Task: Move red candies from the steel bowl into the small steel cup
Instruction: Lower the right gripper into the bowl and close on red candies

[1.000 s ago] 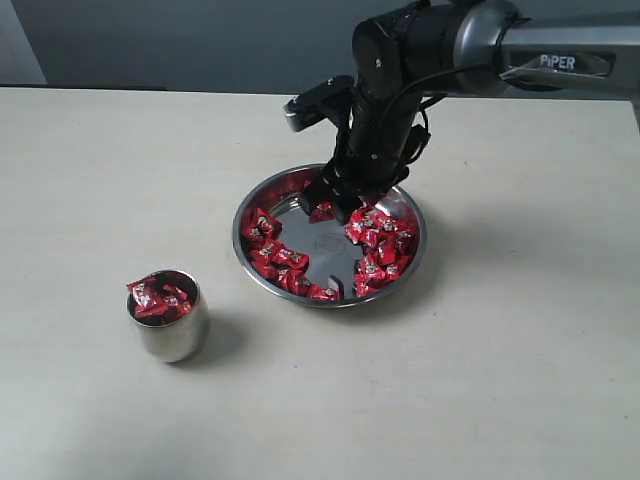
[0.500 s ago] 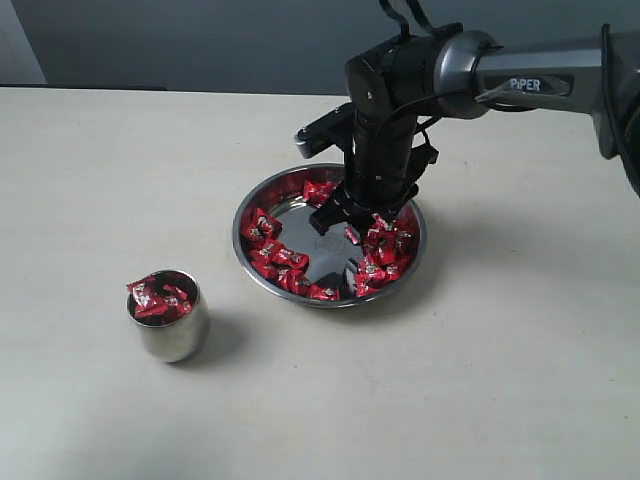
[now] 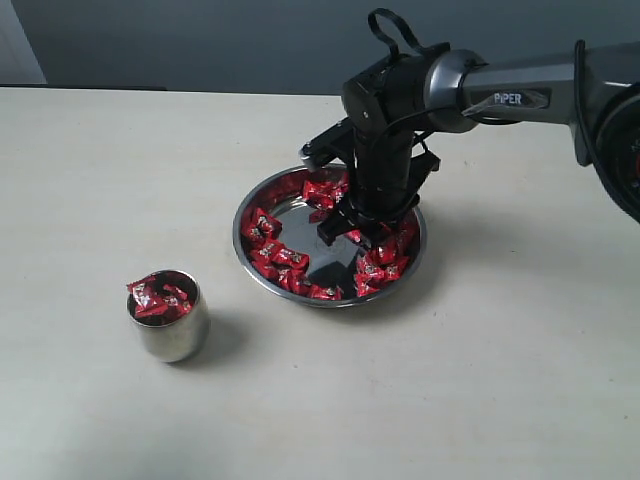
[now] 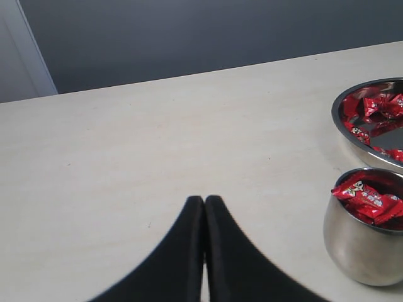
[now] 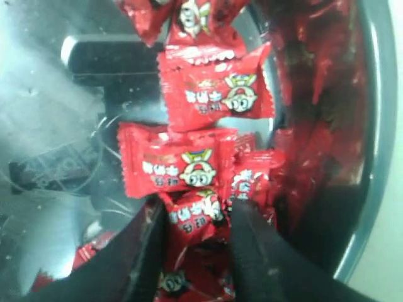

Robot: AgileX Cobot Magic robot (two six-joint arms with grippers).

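Note:
The steel bowl [image 3: 241, 247] sits mid-table, with red candies [image 3: 278, 262] spread round its inner edge. My right gripper [image 3: 352, 231] points down into the bowl's right half. In the right wrist view its jaws [image 5: 195, 211] stand apart, with one red candy [image 5: 192, 219] lying between the two fingers, close to both. More candies [image 5: 182, 165] and the bowl's rim [image 5: 373, 126] lie beyond. The small steel cup [image 3: 171, 336] stands at the front left, heaped with red candies [image 3: 160, 296]. My left gripper [image 4: 204, 202] is shut and empty over bare table, with the cup [image 4: 359, 248] and the bowl [image 4: 340, 121] off to one side.
The right arm [image 3: 500, 85] reaches in from the right edge above the table. A dark wall [image 3: 200, 40] runs behind the table's far edge. Bare tabletop [image 3: 450, 380] lies between the bowl and the cup and all along the front.
The right gripper has moved from the far side of the bowl toward its near right part and sunk among the candies. Its jaws have narrowed. The cup and bowl have not moved.

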